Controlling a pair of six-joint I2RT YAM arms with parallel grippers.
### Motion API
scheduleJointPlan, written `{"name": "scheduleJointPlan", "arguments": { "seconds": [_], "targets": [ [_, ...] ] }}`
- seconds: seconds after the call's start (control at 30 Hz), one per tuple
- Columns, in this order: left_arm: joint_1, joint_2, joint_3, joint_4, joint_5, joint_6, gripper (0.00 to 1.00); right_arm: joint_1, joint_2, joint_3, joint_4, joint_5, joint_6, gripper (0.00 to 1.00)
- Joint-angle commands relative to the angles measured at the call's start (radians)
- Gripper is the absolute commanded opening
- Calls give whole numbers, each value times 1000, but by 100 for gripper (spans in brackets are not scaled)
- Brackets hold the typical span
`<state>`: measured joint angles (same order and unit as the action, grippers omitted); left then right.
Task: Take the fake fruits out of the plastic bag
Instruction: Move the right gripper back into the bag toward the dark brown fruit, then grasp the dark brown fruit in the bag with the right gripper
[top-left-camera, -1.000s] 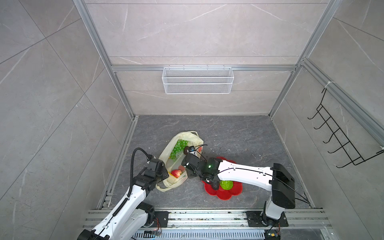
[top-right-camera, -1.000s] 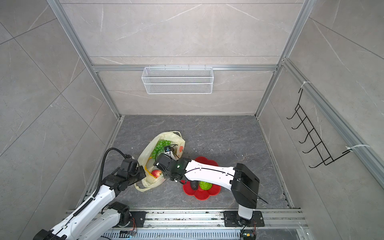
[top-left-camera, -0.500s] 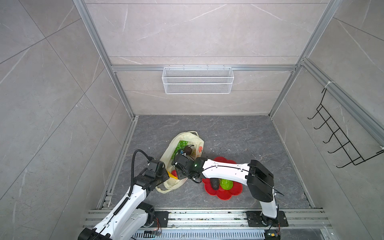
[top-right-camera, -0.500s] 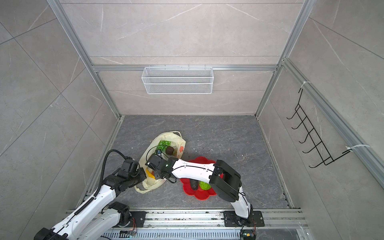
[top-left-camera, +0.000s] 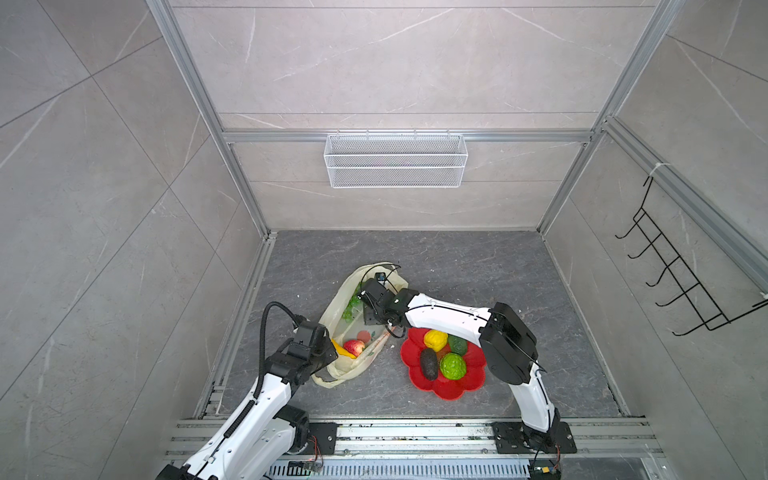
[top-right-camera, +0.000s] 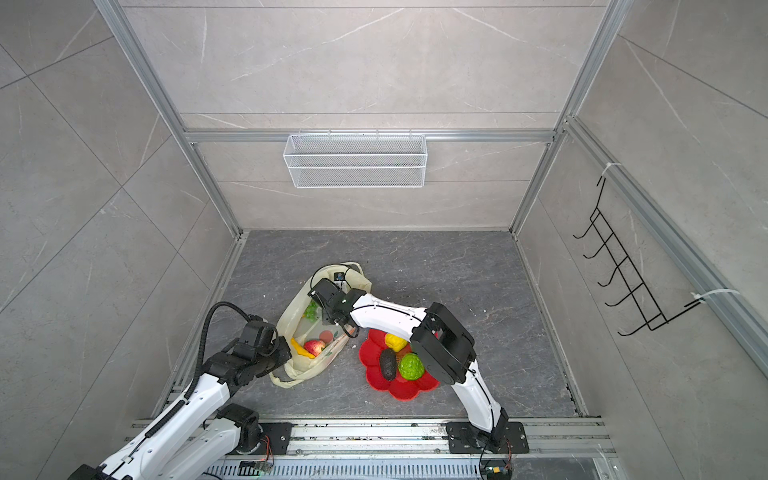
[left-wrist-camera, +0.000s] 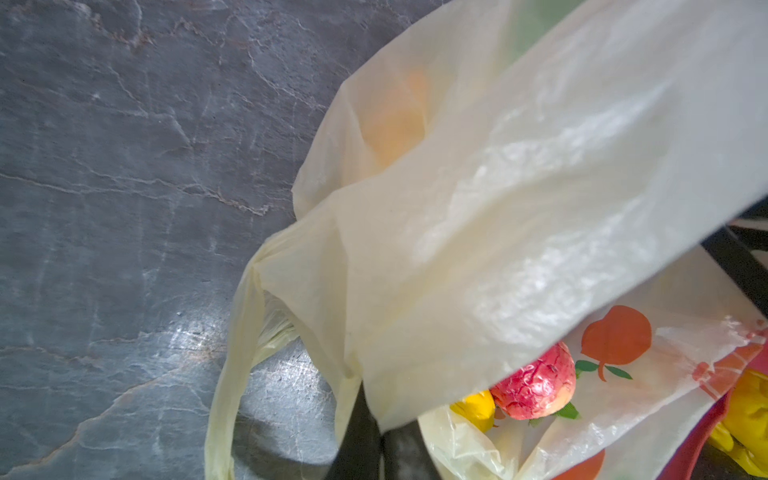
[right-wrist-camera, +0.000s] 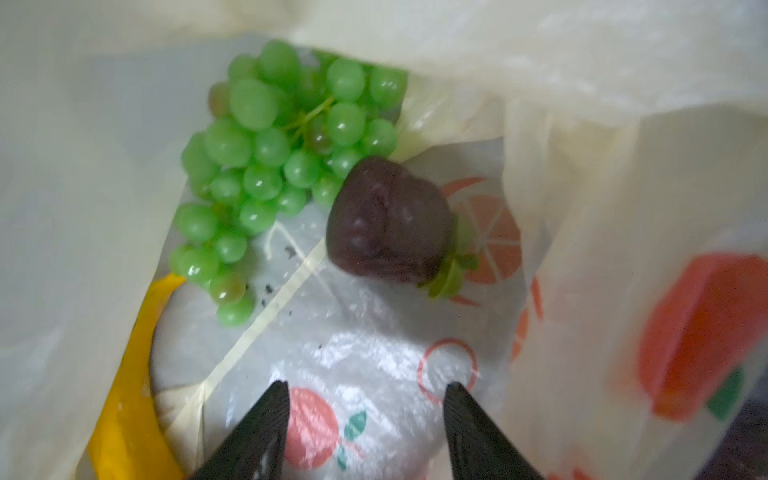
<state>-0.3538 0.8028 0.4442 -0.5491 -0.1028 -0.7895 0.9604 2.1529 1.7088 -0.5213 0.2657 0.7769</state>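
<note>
The thin, crinkly, pale cream plastic bag (top-left-camera: 347, 368) with orange-red fruit prints lies on the grey stone-look floor (top-left-camera: 457, 266), left of centre in both top views, its mouth gaping upward.

Inside it, the right wrist view shows a glossy green grape bunch (right-wrist-camera: 270, 166) touching a dark maroon strawberry-shaped fruit (right-wrist-camera: 386, 220) with a green leaf collar. A yellow banana (right-wrist-camera: 129, 395) runs along the bag's wall beside the grapes. Toward the handle end sits a round red fruit (left-wrist-camera: 534, 382), apple or peach I cannot tell, against the banana's tip.

The right gripper (right-wrist-camera: 365, 386) reaches inside the bag. Its black jaws stand apart with nothing between them, over the printed film and just short of the dark fruit.

The left gripper (top-left-camera: 328, 353) is at the near rim of the bag with its jaws closed together. The film seems pinched between them and lifted, though it hides most of the fingers in the left wrist view.

Near the bag, on its right in both top views, lies a red flower-shaped plastic plate (top-left-camera: 457, 392). On it cluster four fruits:
- a yellow lemon (top-left-camera: 435, 339)
- a dark green avocado (top-left-camera: 458, 345)
- a blackish avocado (top-left-camera: 429, 363)
- a bumpy green ball (top-left-camera: 453, 365)

The right arm's white link passes over the plate's far edge.
</note>
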Motion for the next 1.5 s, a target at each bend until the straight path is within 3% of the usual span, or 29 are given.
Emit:
{"name": "scheduleJointPlan", "arguments": {
  "seconds": [0.0, 0.33, 0.6, 1.47],
  "targets": [
    [-4, -10, -8, -9, -6, -10, 0, -16, 44, 65, -20, 33, 53, 66],
    [-4, -5, -13, 0, -3, -6, 0, -46, 148, 207, -116, 70, 112, 80],
    [-4, -2, -13, 4, 0, -3, 0, -49, 215, 313, -196, 97, 128, 84],
    [-4, 4, -13, 11, 5, 2, 0, -57, 289, 389, -221, 96, 113, 67]
  ]
}}
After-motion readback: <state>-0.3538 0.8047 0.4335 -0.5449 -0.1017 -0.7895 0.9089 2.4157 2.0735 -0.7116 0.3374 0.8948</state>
